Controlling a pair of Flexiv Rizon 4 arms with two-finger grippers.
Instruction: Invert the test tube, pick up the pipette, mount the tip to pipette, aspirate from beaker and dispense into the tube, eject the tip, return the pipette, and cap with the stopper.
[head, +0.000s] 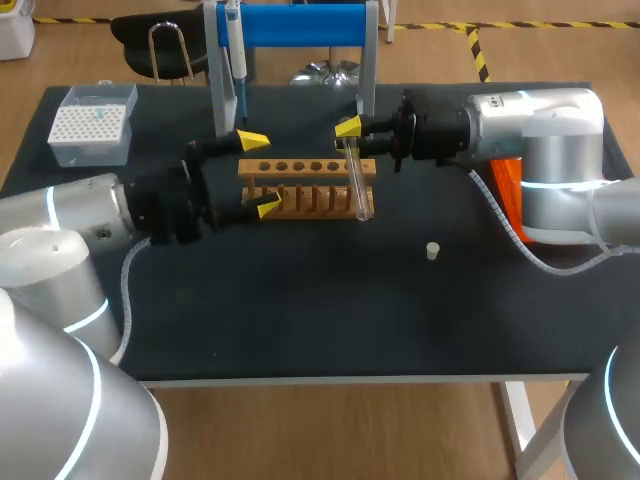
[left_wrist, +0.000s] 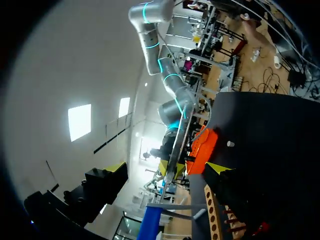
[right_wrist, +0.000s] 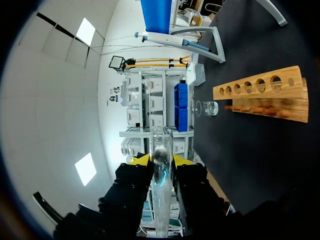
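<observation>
In the head view you are holding the test tube (head: 357, 185) still. Your right gripper (head: 348, 129) is clamped on it near its upper end. The tube hangs just in front of the right end of the wooden rack (head: 305, 166), tilted a little. Your left gripper (head: 260, 172) has its jaws wide apart, one tip behind the rack's left end and one in front of it, and I can see no contact. The stopper (head: 432, 250) lies on the dark table (head: 300, 320), well apart from the rack. The pipette (head: 236, 60) hangs on its blue stand (head: 290, 25), and the tip box (head: 92, 122) sits at the far left corner. As I judge it, your next move is to bring the left gripper in, close it on the tube and only then let go with the right.

In the left wrist view the two yellow tips stand far apart with nothing between them. The rack (left_wrist: 212, 215) lies beside one finger, and the stopper (left_wrist: 230, 144) is further out on the table.

In the right wrist view both fingers press the tube (right_wrist: 160, 145) from two sides. It is clear glass with bright glints and looks empty, and I cannot tell which end is the mouth. Treat it as slippery and fragile, so keep the grip steady. The beaker (right_wrist: 206, 107) stands beyond the rack.
</observation>
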